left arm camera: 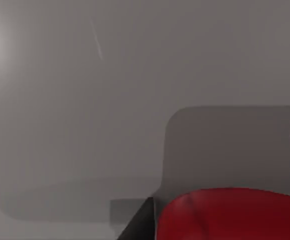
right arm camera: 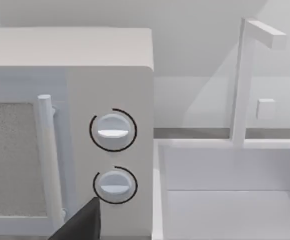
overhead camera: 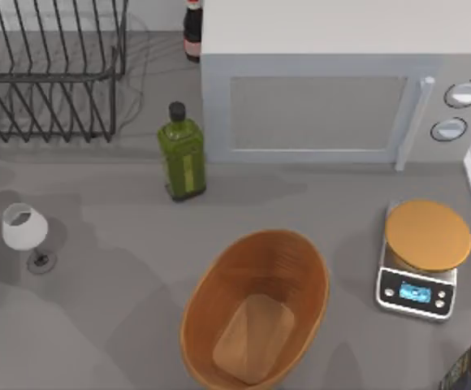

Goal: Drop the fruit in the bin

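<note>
— Close under the left wrist camera, what is sitting there?

— The fruit (left arm camera: 232, 215), one glossy red rounded thing, is lying right at the left hand, with a dark finger (left arm camera: 137, 225) just beside it. I cannot tell whether the fingers are closed on it or only next to it.

— So which step is going on?

— I am judging it as the pick-up or the start of the carry. The bin (overhead camera: 256, 309) is standing empty at the near middle of the worktop (overhead camera: 122, 268), so the drop is not yet done.

— And the next move?

— Once the grip is sure, the left hand is needing to travel rightward over the basket's rim and open above its flat base.

— The right arm?

— It is parked at the near right corner, its camera looking at the microwave (overhead camera: 333, 89) dials; one dark fingertip (right arm camera: 82, 225) is showing, and I cannot tell its opening.

— Counts?

— One fruit, one bin, one scale (overhead camera: 425, 256), one wine glass (overhead camera: 26, 231), one green bottle (overhead camera: 183, 154), one dark bottle (overhead camera: 192, 31), one dish rack (overhead camera: 49, 73).
</note>
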You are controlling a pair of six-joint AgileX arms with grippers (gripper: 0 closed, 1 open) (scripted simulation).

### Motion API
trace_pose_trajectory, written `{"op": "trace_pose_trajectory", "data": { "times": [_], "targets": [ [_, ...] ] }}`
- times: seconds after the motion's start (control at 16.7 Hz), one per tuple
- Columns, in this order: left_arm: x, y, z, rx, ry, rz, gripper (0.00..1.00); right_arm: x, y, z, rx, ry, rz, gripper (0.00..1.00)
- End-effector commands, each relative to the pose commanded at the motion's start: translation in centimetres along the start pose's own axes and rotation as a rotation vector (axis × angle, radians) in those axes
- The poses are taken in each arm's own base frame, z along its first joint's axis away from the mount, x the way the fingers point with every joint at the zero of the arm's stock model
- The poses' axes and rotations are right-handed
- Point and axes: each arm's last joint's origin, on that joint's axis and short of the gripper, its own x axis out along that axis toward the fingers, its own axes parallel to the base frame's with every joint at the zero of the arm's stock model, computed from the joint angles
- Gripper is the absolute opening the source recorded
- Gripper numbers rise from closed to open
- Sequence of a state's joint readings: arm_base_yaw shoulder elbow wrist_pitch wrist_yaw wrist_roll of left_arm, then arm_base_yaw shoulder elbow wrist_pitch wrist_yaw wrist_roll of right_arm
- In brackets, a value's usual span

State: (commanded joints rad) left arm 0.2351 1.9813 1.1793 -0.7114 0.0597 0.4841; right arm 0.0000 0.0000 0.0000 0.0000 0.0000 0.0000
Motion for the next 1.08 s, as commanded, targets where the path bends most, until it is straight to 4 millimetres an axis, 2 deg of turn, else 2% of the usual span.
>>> {"op": "trace_pose_trajectory", "data": {
  "times": [0.12,0.18,0.6,0.78,0.9,1.08],
  "targets": [
    [0.0,0.0,0.0,0.000,0.000,0.000,0.02,0.0,0.0,0.0,0.000,0.000,0.000,1.00],
    [0.0,0.0,0.0,0.000,0.000,0.000,0.00,0.0,0.0,0.0,0.000,0.000,0.000,1.00],
    [0.0,0.0,0.0,0.000,0.000,0.000,0.00,0.0,0.0,0.0,0.000,0.000,0.000,1.00],
    [-0.8,0.7,0.2,-0.006,-0.018,0.027,0.00,0.0,0.0,0.0,0.000,0.000,0.000,1.00],
    [-2.2,2.1,0.6,-0.034,-0.053,0.051,0.00,0.0,0.0,0.0,0.000,0.000,0.000,1.00],
    [-6.2,4.0,1.3,-0.079,-0.096,0.082,0.00,0.0,0.0,0.0,0.000,0.000,0.000,1.00]
  ]
}}
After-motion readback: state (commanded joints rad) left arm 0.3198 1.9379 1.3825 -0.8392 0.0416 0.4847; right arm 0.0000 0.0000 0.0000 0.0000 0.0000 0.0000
